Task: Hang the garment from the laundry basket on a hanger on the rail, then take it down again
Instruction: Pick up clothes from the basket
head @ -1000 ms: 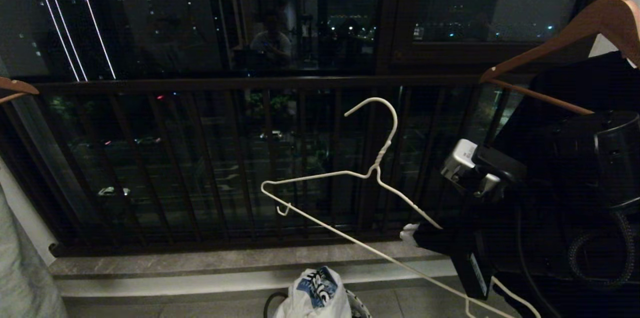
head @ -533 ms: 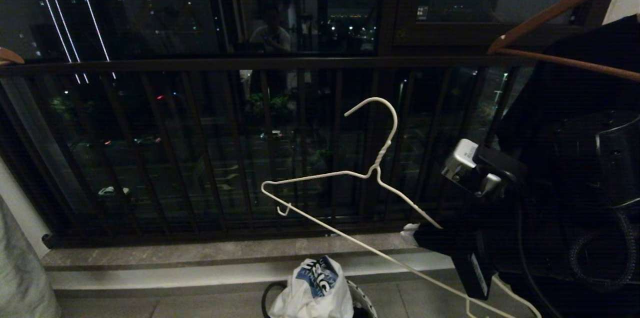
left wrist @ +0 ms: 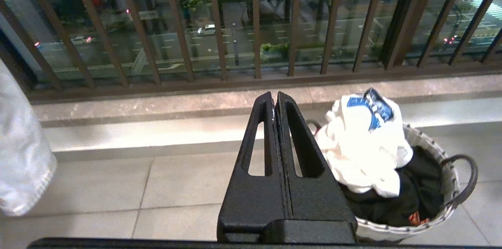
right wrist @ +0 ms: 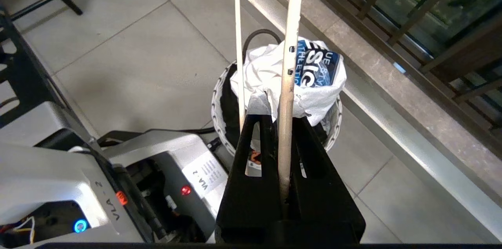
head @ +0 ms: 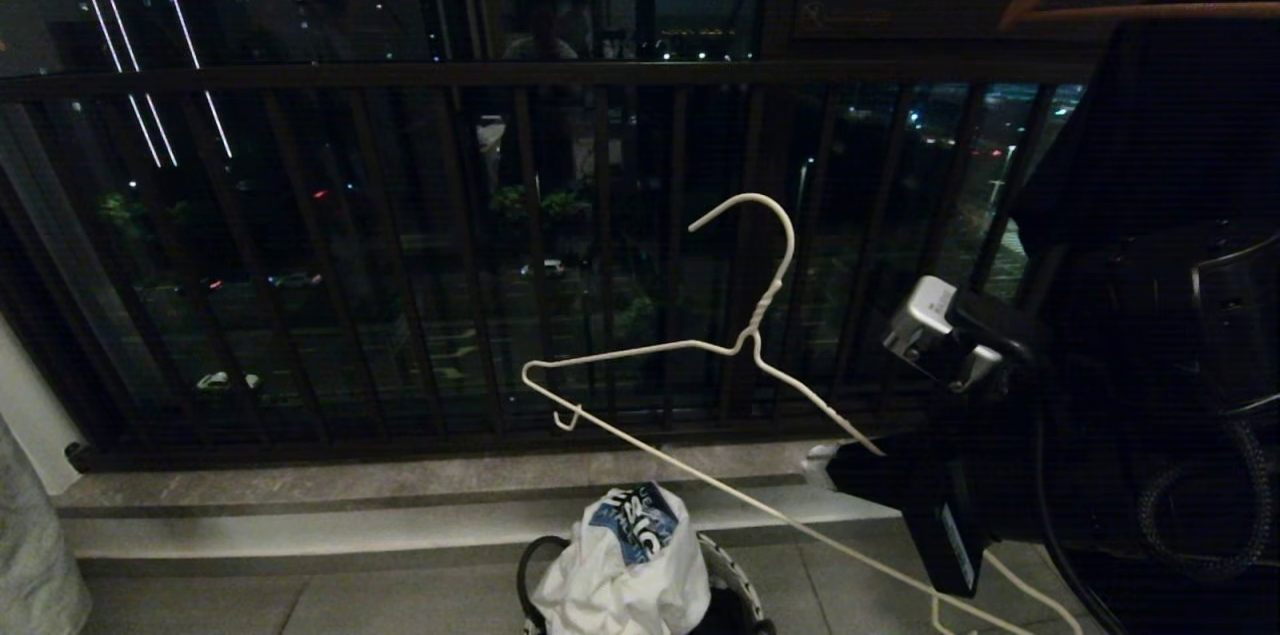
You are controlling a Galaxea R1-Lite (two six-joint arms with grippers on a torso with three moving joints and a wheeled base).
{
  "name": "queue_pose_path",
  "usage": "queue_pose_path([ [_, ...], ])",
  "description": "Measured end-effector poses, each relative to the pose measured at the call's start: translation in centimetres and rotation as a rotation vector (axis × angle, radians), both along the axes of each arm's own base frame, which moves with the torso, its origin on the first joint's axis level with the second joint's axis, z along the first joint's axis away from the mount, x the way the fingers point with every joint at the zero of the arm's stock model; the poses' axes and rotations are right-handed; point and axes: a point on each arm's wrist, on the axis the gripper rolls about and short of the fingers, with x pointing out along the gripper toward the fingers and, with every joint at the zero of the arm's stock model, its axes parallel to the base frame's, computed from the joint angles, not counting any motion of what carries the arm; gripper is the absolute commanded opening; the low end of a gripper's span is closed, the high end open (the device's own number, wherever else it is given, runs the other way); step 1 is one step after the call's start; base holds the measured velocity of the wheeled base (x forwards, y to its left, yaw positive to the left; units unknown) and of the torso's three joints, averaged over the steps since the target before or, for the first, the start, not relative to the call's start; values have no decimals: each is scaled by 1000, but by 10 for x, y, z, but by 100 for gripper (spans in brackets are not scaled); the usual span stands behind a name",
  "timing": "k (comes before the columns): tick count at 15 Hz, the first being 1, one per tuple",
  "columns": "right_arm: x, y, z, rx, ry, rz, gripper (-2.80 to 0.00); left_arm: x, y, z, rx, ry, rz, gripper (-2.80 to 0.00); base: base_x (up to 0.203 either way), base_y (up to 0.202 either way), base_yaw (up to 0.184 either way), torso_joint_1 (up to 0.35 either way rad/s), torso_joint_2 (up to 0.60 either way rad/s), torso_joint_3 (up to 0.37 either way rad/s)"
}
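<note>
A thin white wire hanger (head: 764,303) stands upright in front of the dark railing, with my right gripper (head: 835,465) shut partway along one arm. In the right wrist view its wire (right wrist: 288,84) runs out between the closed fingers (right wrist: 280,111). Below it, the white garment (head: 625,565) with its blue graphic is heaped in the laundry basket (head: 735,583) on the floor, over dark clothing. My left gripper (left wrist: 274,98) is shut and empty, up in the air short of the basket (left wrist: 396,232). The rail is out of view.
Dark balcony railing bars (head: 520,255) stand over a stone ledge (head: 400,485) behind the basket. A brown wooden hanger (head: 1100,10) carrying a black garment (head: 1180,115) hangs at upper right. Pale cloth (head: 30,555) hangs at far left. My own base (right wrist: 59,170) is beside the basket.
The whole head view has shifted: railing and ledge have slid up the picture, and more of the basket and garment shows. Hanger and right gripper keep their place in the picture.
</note>
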Motion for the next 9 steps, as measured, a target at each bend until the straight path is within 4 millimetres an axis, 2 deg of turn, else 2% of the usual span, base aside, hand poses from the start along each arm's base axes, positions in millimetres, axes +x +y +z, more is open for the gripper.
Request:
queue_pose_path([
  [9, 0, 0, -1, 10, -17, 0, -280, 0, 0, 0, 0, 0, 0, -280, 0, 0, 0, -151, 474, 319],
])
